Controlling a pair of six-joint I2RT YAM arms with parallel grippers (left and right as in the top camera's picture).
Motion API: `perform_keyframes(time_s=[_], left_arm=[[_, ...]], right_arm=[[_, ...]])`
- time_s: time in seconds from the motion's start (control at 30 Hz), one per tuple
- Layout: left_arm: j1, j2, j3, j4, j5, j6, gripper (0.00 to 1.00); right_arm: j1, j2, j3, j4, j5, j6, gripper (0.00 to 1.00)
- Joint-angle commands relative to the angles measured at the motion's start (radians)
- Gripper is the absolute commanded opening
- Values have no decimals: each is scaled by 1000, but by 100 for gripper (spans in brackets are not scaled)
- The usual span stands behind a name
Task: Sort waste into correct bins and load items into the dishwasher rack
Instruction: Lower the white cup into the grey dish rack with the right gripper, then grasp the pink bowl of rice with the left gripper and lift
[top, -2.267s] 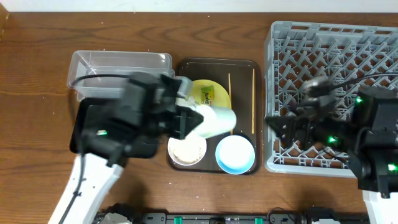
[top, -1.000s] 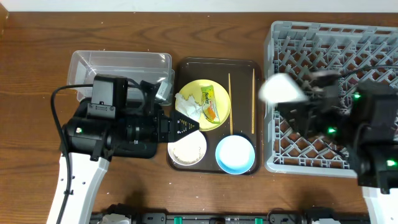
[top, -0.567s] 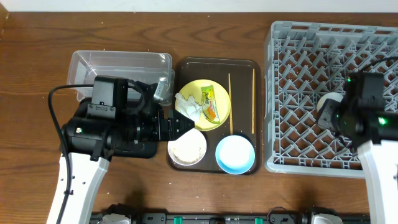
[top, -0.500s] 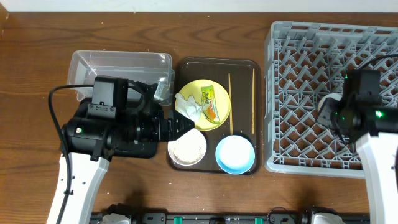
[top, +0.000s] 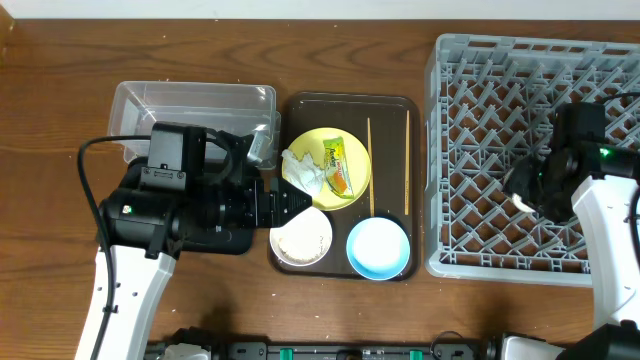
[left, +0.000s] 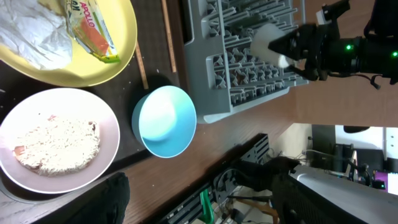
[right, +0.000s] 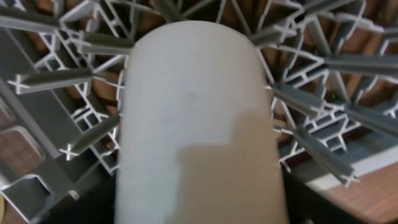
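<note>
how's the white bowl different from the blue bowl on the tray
The white bowl holds a flat layer of rice, while the light-blue bowl is empty. The white bowl is white inside, the light-blue bowl pale blue throughout. In the overhead view the white bowl sits left of the light-blue bowl. Both are round, upright and rest side by side on the dark brown tray.
</note>
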Motion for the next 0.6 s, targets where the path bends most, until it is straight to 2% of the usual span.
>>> perform_keyframes(time_s=[0.0,0.1,0.17,0.37,0.47,0.57], left_arm=[[0,-6,3,-13,-2,17,76],[0,-6,3,-27,-2,18,76],[0,-6,3,-31,-3,27,76],[0,-6,3,-30,-70,36,76],[-22,-6,3,-31,-166,36,73],[-91,-1,-3,-30,-349,26,69]], right_arm=[[-14,3,15,8,-23,25,93],[-15,-4,43,-4,-48,21,97],[-14,-21,76,-13,-118,-37,95],[10,-151,126,27,-501,-266,91],[42,-228,126,54,-569,-294,92],[76,-291,126,64,-562,-295,96]])
